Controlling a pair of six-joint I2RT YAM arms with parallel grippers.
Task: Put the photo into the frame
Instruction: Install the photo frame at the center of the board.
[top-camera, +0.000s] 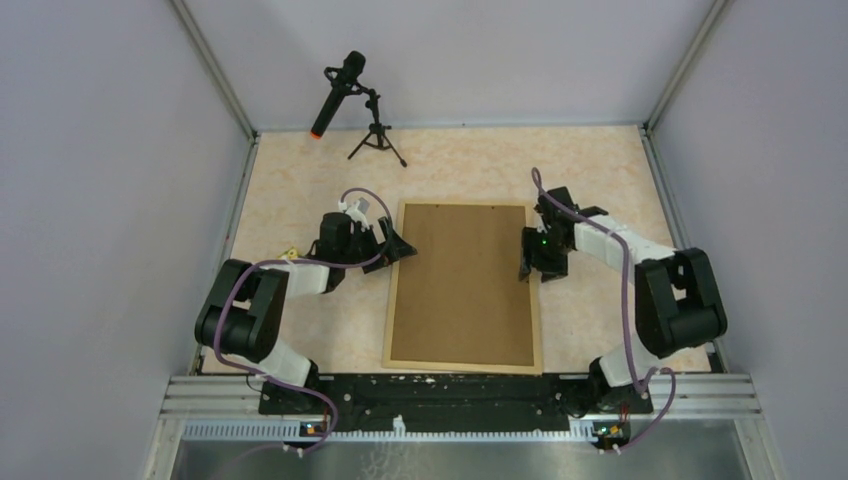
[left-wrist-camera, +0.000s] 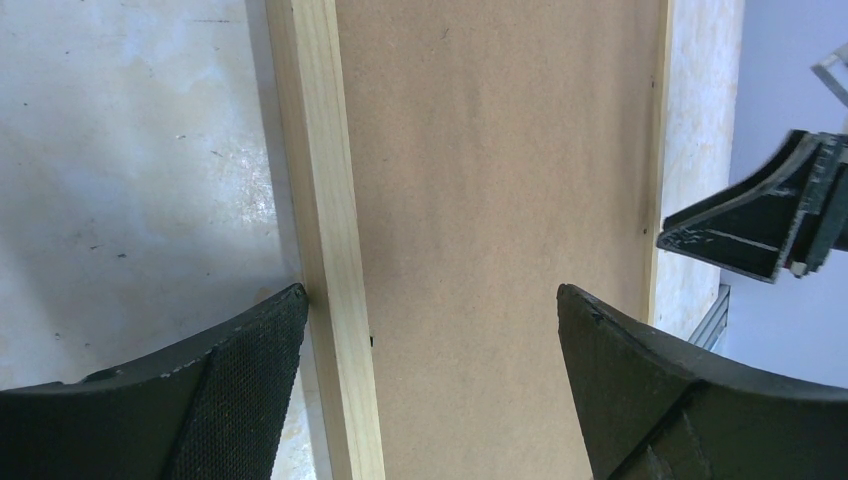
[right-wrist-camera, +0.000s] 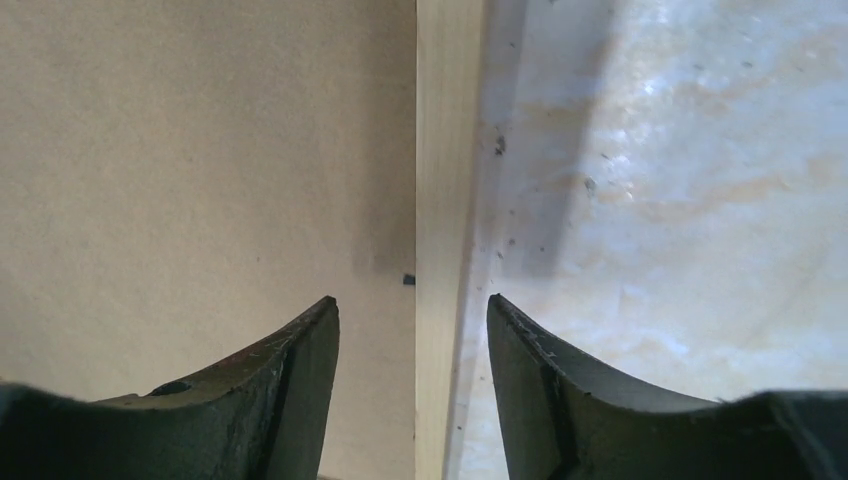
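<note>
Top external view shows the left tool (top-camera: 400, 245) and right tool (top-camera: 527, 258) both spread astride opposite rails of the frame (top-camera: 460, 367) lying between them, photo out of sight; an uneven pinch could tilt it and spill the backing board (top-camera: 463, 285).

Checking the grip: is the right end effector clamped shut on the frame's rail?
No, the right end effector is open, straddling the frame without gripping it.

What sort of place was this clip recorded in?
Probably a lab robot cell: plain panel walls enclosing a marble-patterned tabletop, a microphone on a small tripod, and the left arm and right arm mounted along aluminium rails.
</note>
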